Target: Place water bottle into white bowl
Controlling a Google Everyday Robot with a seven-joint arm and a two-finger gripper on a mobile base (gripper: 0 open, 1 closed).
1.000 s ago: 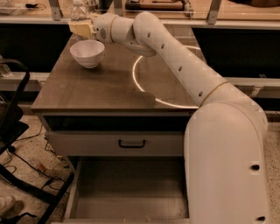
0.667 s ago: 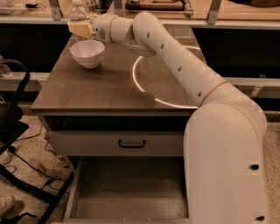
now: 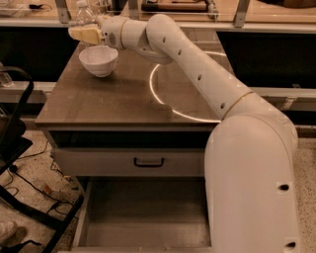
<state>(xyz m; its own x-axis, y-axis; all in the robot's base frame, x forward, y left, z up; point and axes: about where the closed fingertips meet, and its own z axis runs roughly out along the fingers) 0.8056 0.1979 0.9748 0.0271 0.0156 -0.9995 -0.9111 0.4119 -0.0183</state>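
Observation:
The water bottle, clear with a white cap, stands upright at the far left of the table top. My gripper with tan fingers is open around its lower part, just above and behind the far rim of the white bowl. The bottle's lower end is hidden behind the fingers. The bowl sits upright on the wooden table, near its far left corner, and holds nothing that I can see.
A bright ring of light lies on the table top right of the bowl. Below are a closed drawer with a dark handle and an open lower drawer. A black chair frame stands at the left. A shelf rail runs behind the table.
My gripper has opened around the bottle. The bowl has not moved.

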